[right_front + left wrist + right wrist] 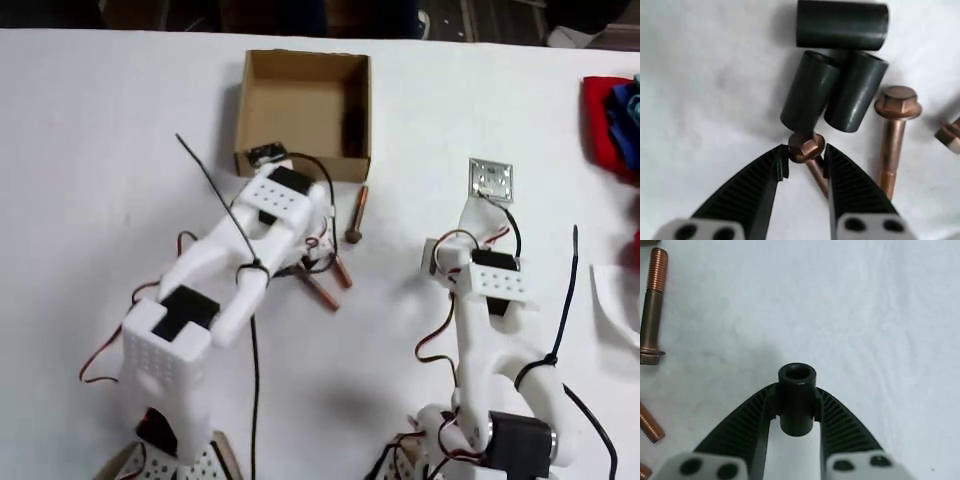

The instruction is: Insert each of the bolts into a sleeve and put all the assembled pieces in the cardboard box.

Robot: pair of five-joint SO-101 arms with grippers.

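Note:
My left gripper [806, 151] is shut on the hexagonal head of a copper bolt [807, 146], whose shaft runs back between the fingers. Just beyond it three black sleeves [810, 90] lie in a cluster on the white table. A second bolt [894, 135] lies beside them, and a third bolt's head [950, 135] shows at the edge. My right gripper [796, 395] is shut on a black sleeve [797, 390], held upright with its bore facing up. The open cardboard box [290, 100] stands at the back, just past the left arm [270, 210].
Loose bolts [355, 215] lie on the table between the two arms, in front of the box. A red cloth [608, 110] and a white object [612, 305] sit at the right edge. Cables trail from both arms.

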